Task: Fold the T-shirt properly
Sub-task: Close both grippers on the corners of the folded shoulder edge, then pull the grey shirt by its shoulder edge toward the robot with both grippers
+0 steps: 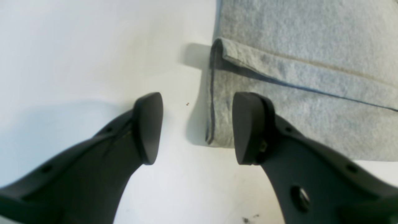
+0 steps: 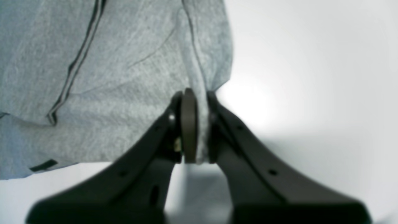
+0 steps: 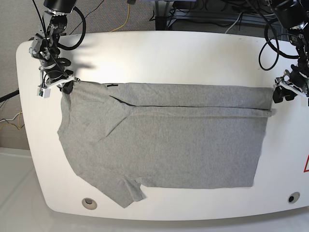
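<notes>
The T-shirt [image 3: 164, 140] lies spread on the white surface [image 3: 159, 53]. The right end effector [image 2: 196, 124] pinches its nine-o'clock corner; the left end effector [image 1: 197, 127] gapes wide, empty, at three o'clock.

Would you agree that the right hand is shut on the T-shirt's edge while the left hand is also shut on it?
Not quite: the left wrist view shows the left hand open beside the T-shirt. The right hand is indeed shut on its edge.

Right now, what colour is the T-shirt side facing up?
Plain heather grey; no print shows on the T-shirt. The base view shows it best.
</notes>
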You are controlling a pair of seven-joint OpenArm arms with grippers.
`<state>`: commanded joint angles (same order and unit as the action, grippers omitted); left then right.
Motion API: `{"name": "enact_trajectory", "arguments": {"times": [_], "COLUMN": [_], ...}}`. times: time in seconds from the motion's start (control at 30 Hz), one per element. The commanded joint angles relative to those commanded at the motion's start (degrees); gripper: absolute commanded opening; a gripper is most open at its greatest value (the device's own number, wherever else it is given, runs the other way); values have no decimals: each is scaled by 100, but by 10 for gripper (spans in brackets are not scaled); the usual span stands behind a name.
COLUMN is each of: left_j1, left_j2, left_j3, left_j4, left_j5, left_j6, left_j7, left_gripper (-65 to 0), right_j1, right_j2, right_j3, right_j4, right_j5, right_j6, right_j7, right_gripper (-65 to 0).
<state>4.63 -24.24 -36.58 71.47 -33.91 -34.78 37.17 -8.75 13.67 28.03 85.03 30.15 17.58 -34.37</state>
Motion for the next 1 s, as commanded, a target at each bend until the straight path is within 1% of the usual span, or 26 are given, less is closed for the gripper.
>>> {"name": "enact_trajectory", "arguments": {"times": [0.17, 0.43, 0.63, 0.77, 0.83, 0.9, 1.0], "left_j1": [-38, -213, -270, -254, -241, -198, -188], "left_j2": [-2, 2, 21, 32, 39, 76, 89], "left_j3": [13, 391, 712, 806, 829, 831, 841], "left_j4": [-127, -544, -536, -486, -477, -471, -456], "left_j5": [-28, -3, 39, 48, 59, 68, 69], "left_j6": [-16, -53, -1, 5, 14, 37, 41], "left_j7": [-22, -212, -229, -236, -234, -163, -76], "left_gripper": [-319, -314, -307, -322, -352, -498, -635], "right_j1": [-5, -44, -50, -55, -54, -44, -47], "right_j2": [-3, -20, -29, -30, -29, -22, -20], "right_j3": [-7, -41, -23, -21, -24, -44, -44], "right_j4": [-1, -12, -11, -13, -12, -19, -21], "right_j5": [8, 7, -13, -30, -31, -33, -35], "right_j6": [-4, 3, 2, 6, 5, -21, -17], "right_j7": [-8, -27, -88, -91, -99, -65, -79], "right_gripper": [-650, -650, -650, -650, -650, -650, -650]}}
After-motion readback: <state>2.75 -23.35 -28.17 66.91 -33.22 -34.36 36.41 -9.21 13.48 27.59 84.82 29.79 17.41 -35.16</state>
